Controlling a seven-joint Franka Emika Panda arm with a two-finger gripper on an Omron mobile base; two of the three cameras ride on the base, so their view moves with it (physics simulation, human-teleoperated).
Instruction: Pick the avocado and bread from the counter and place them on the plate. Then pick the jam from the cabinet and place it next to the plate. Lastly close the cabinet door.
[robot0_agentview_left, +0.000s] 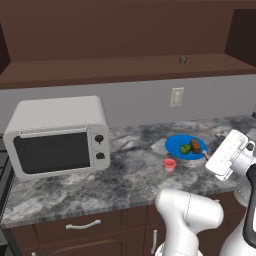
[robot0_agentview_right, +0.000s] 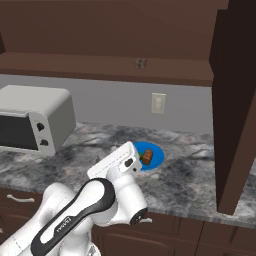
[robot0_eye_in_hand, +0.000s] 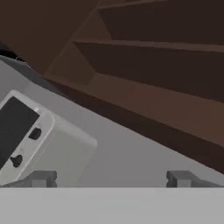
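Jam (robot0_agentview_left: 169, 164) is seen on the counter (robot0_agentview_left: 125, 175) just near-left of the plate (robot0_agentview_left: 175, 145), where avocado (robot0_agentview_left: 185, 148) and bread (robot0_agentview_left: 195, 146) lie. With the gripper (robot0_eye_in_hand: 111, 178) spread empty, the cabinet door (robot0_agentview_right: 235, 110) at right is left open; it could be struck edge-on or the jar toppled by a wide swing.

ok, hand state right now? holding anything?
Hand: open, jaws wide apart, nothing between the fingertips.
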